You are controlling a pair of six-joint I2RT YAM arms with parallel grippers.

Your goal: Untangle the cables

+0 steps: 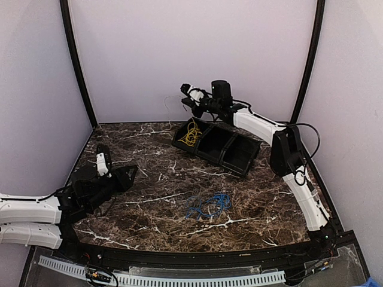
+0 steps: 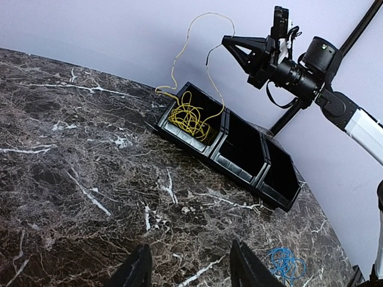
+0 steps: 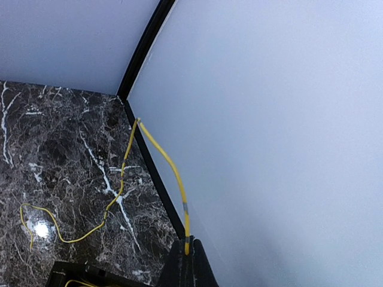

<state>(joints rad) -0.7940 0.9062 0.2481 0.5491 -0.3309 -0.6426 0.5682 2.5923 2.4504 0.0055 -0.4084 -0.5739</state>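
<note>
Yr right gripper pinches thin yellow wire, mostly coiled in black plastic tray; thin blue wire lies apart, nearer. Left gripper spread, empty. Seems nearly done.

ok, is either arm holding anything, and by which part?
Right gripper pinches the yellow cable on a strand raised above the bin; its coil lies in the bin. Left gripper holds nothing.

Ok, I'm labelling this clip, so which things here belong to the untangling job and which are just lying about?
Part of the job:
- yellow cable, coiled in one end compartment of the black tray, a strand partway along it pinched by the right hand
- blue cable, loose on the table

Just there:
- black tray itself
- left hand, open, holding nothing
</note>
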